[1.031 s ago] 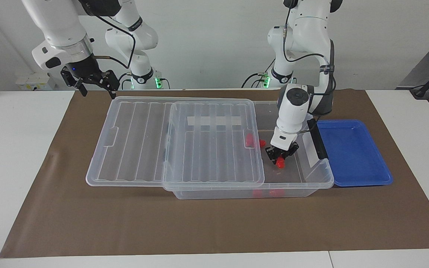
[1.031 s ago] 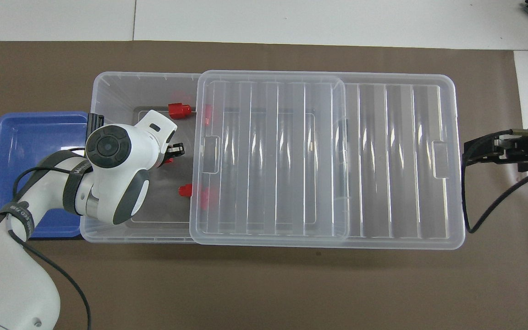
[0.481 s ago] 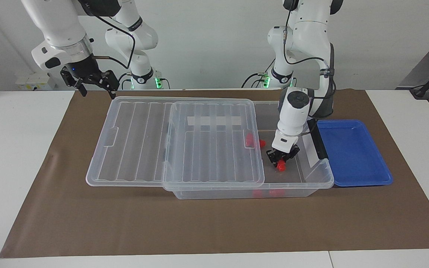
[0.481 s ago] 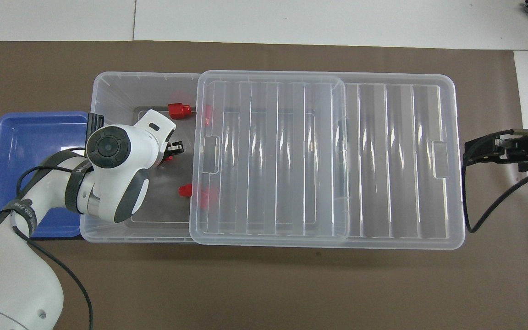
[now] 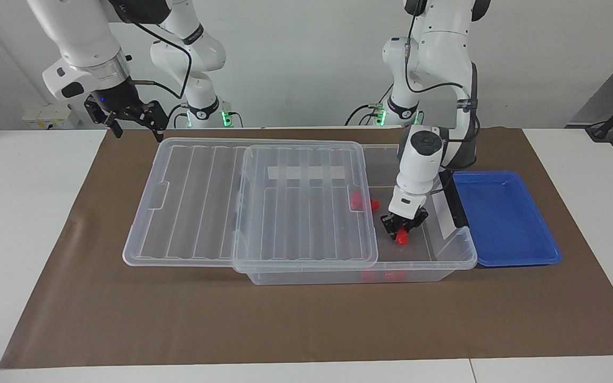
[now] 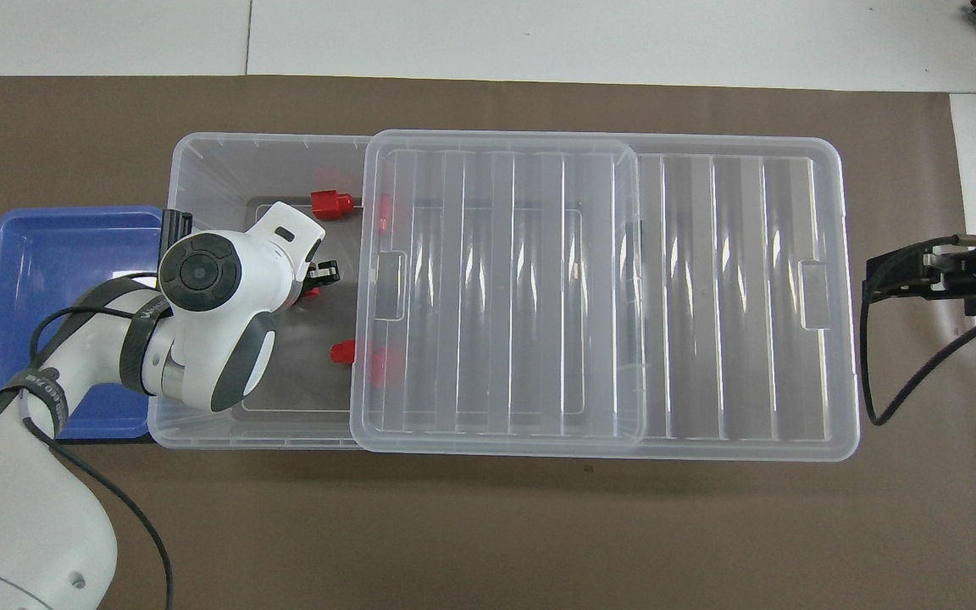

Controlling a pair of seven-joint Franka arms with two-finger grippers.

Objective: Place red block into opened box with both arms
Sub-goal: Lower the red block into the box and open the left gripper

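The clear box (image 5: 461,256) lies lengthwise, and its ribbed lid (image 5: 195,202) is slid toward the right arm's end, so the end by the left arm is uncovered. My left gripper (image 5: 403,230) reaches down into that uncovered end, shut on the red block (image 5: 402,239), which sits low inside the box. In the overhead view the left wrist hides most of the left gripper (image 6: 317,284), and only a sliver of the red block (image 6: 312,294) shows. My right gripper (image 5: 135,119) hangs open and empty in the air off the lid's corner at the right arm's end.
Other small red pieces (image 6: 331,203) (image 6: 342,352) lie on the box floor, partly under the lid's edge. A shallow blue tray (image 5: 503,223) sits against the box's black-handled end. Brown paper (image 5: 306,319) covers the table under everything.
My left gripper has sunk a little deeper into the box with the red block. My right gripper has drifted slightly away from the lid toward the right arm's end.
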